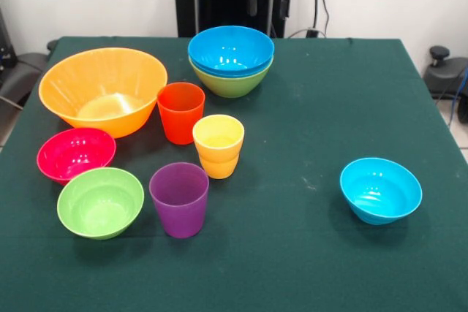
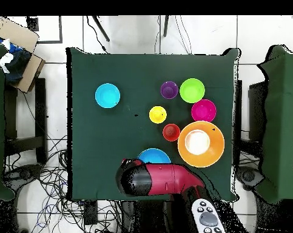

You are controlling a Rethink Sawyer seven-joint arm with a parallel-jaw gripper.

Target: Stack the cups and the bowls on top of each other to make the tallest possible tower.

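Your starter tower [image 1: 230, 63], blue bowls nested in a green one, sat at the desk's [image 1: 307, 253] far edge, cups [image 1: 199, 158] clustered nearby for stacking; the hand [image 1: 267, 1] was open, not clenched.

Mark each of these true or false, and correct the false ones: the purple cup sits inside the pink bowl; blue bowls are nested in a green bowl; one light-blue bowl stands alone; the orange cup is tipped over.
1. The purple cup sits inside the pink bowl. False: it stands on the cloth, apart.
2. Blue bowls nest in a green bowl. True.
3. One light-blue bowl stands alone. True.
4. The orange cup is tipped over. False: upright.
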